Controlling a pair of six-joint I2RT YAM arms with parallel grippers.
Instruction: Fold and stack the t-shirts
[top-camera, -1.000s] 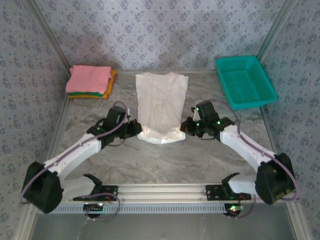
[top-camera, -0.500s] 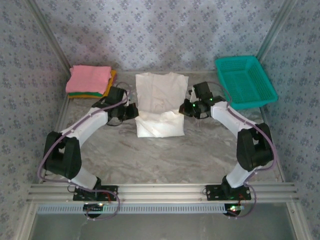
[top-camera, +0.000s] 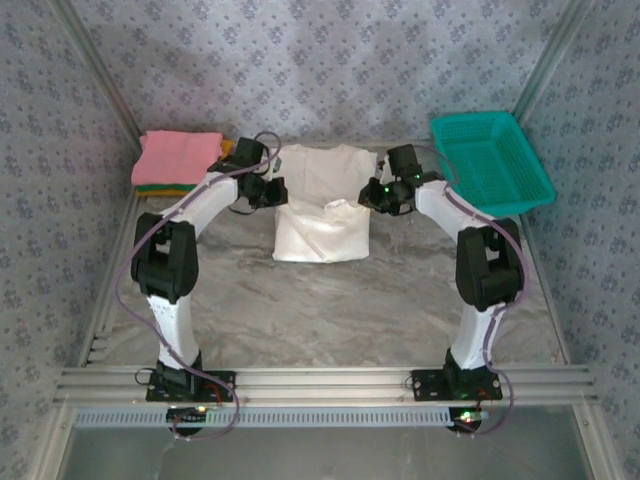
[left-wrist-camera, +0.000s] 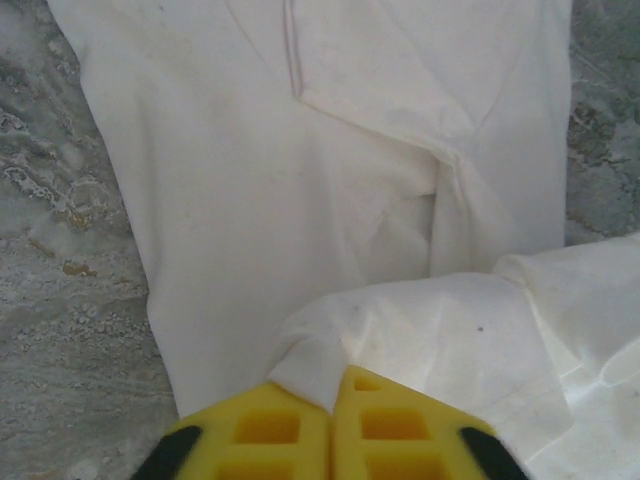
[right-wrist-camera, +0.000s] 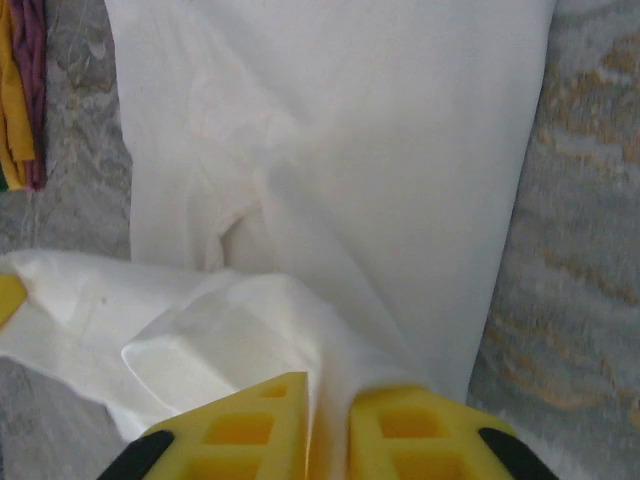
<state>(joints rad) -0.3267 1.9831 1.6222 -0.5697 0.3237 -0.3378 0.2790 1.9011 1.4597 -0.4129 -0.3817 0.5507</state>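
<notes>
The white t-shirt (top-camera: 320, 232) lies at the back middle of the table, its near hem lifted and doubled over the upper half. My left gripper (top-camera: 276, 192) is at its left edge and my right gripper (top-camera: 368, 197) at its right edge. In the left wrist view the yellow fingers (left-wrist-camera: 250, 435) of the left gripper (left-wrist-camera: 332, 392) pinch a corner of the white cloth (left-wrist-camera: 300, 200). In the right wrist view the right gripper (right-wrist-camera: 328, 405) has a fold of the cloth (right-wrist-camera: 380, 150) between its fingers. Folded shirts (top-camera: 178, 157) are stacked at the back left, pink on top.
A teal mesh basket (top-camera: 447, 165) stands at the back right, close to the right arm. The marbled table (top-camera: 320, 310) lies bare between the shirt and the arm bases. Patterned walls close in the back and both sides.
Both arms have reached toward the back, carrying the shirt's near hem up and over its upper half. The fold has moved away from the near edge.
</notes>
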